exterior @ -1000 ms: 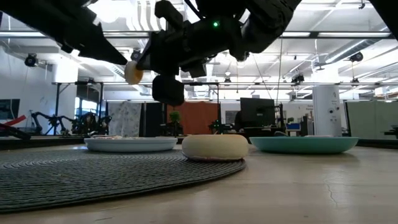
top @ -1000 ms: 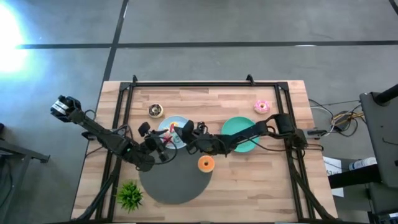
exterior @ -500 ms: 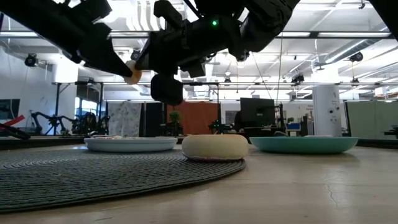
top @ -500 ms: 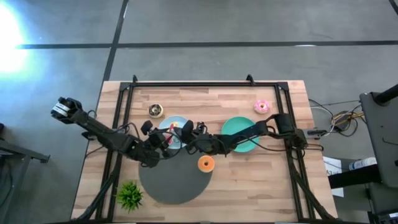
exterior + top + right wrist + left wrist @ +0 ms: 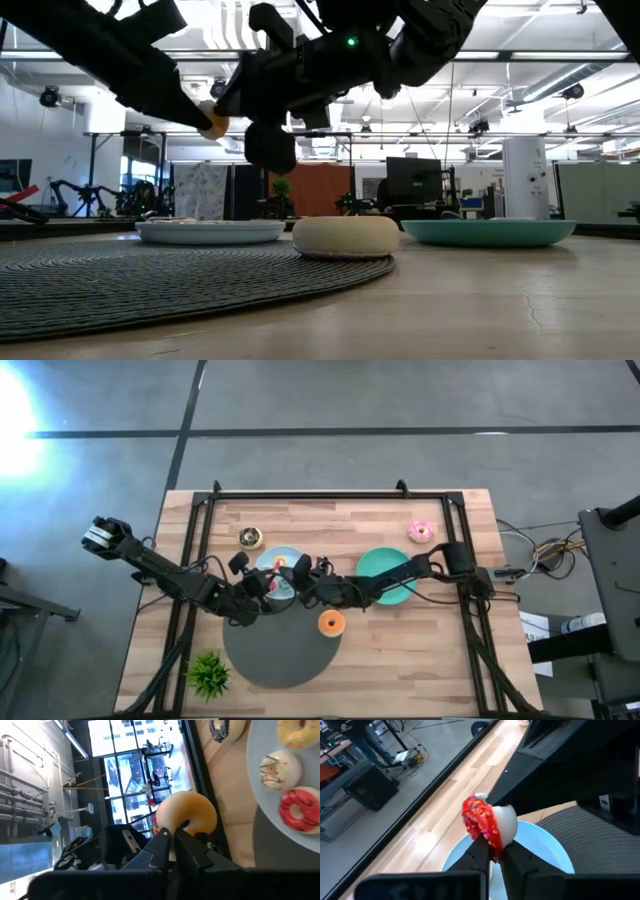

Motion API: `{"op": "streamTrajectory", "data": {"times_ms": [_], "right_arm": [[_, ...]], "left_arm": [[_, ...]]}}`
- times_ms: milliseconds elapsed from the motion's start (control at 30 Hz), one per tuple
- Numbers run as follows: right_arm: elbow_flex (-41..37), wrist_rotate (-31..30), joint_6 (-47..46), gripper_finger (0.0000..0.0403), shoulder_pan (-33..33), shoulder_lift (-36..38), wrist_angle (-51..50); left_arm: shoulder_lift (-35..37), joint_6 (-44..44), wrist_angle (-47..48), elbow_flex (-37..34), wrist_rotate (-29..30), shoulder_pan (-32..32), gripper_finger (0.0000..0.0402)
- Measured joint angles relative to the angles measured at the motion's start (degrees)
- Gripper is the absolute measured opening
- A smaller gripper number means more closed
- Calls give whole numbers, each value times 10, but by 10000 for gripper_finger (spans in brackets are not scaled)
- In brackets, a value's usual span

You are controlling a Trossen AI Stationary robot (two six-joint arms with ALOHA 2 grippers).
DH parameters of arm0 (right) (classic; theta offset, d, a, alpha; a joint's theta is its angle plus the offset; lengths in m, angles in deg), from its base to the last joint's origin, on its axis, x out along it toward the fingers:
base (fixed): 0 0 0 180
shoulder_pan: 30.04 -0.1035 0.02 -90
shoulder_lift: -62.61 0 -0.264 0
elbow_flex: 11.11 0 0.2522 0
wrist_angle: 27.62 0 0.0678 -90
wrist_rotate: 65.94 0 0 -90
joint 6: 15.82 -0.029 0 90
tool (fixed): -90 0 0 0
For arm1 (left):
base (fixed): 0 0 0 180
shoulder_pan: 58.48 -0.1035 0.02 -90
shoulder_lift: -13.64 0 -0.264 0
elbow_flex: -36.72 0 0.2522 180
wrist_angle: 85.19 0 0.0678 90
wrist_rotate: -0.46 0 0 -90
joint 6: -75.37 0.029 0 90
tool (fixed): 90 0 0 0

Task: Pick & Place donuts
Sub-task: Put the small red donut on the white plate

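On the light blue plate lie a red-iced donut, a white-iced donut and a yellow one. Above it, my left gripper and right gripper both pinch one red-sprinkled donut. The green plate sits beside, on the wooden table.

Both arms hide much of the light blue plate.
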Motion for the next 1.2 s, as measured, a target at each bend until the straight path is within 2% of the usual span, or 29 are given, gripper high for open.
{"op": "streamTrajectory", "data": {"times_ms": [200,267,400,467,567,733,933,1200], "right_arm": [[-65,37,49,77,-1,45,-6],[-105,44,89,99,-1,80,-8],[-190,41,209,136,-1,187,-14],[-219,41,245,148,-1,251,-60],[-231,33,277,159,-2,342,-189],[-216,-27,313,161,-16,445,-364],[-208,-58,328,160,-33,483,-410],[-220,-58,278,162,-43,455,-411]], "left_arm": [[0,25,-1,0,2,0,2],[-3,42,-1,-1,-3,-4,1],[-28,125,-25,-1,-62,-27,1],[-54,200,-67,-2,-107,-48,1],[-101,296,-129,0,-151,-91,1],[-177,360,-88,29,-189,-173,0],[-221,420,-54,59,-223,-213,0],[-239,431,-25,89,-244,-214,0]]}}
